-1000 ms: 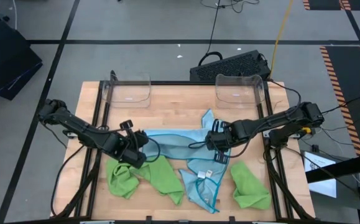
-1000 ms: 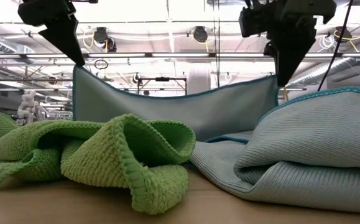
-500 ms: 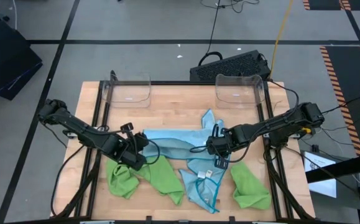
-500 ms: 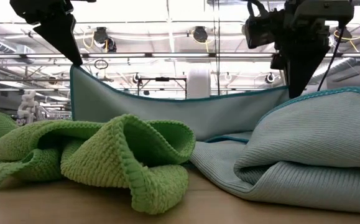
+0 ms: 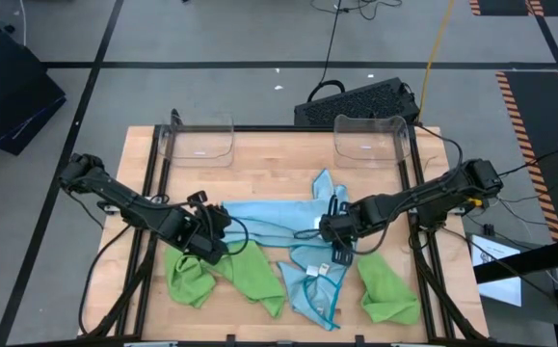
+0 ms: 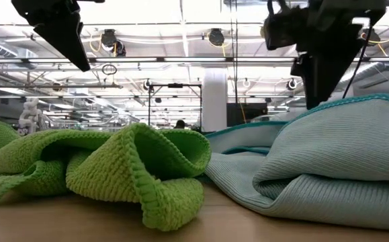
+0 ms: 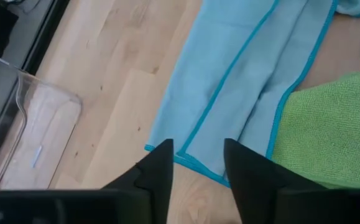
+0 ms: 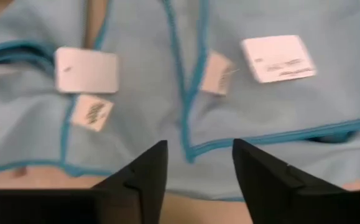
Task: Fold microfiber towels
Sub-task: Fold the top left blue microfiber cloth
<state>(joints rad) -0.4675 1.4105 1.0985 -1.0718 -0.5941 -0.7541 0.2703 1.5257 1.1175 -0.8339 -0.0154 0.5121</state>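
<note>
Both hands now gape empty, left hand and right hand, having just dropped the light blue towel flat on the bench: fold laid.

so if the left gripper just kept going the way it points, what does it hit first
Probably the folded light blue towel: the left gripper is open, empty, and its fingers frame the towel's teal-edged corner right ahead. Height above the cloth is unclear.
</note>
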